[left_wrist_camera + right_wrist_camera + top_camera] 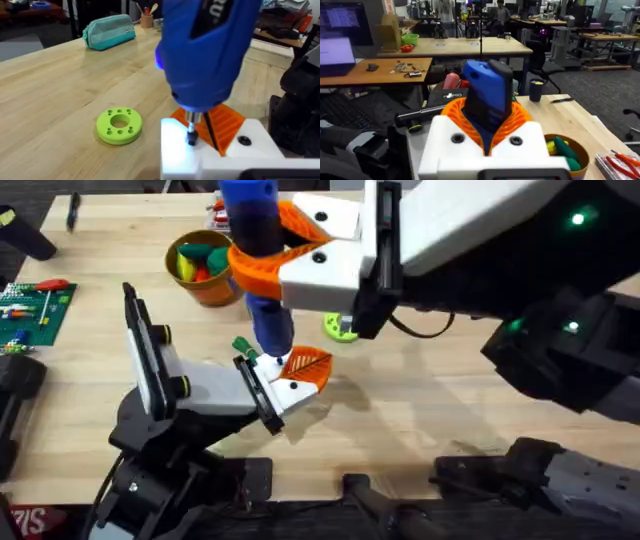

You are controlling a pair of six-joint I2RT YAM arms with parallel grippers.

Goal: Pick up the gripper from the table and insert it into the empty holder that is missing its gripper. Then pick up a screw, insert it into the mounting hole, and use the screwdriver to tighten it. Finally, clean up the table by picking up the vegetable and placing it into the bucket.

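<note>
Directly beneath the right claw (255,248), the orange finger (305,366) sits on the holder (205,392). The claw is clamped around the blue screwdriver (262,280), whose bit rests on the finger's white base. We judge the tightening needs an upright bit and light, steady pressure. A green disc (340,329) and the bucket (210,292) lie near the claw on the wooden tabletop (420,410). Workshop desks (485,47) fill the room behind.

Overhead downward; wrist views close (screwdriver (258,240) shared)

Light wood tabletop (430,405); workshop behind, wooden benches (470,47), monitor (340,37), grey floor (610,85)
</note>
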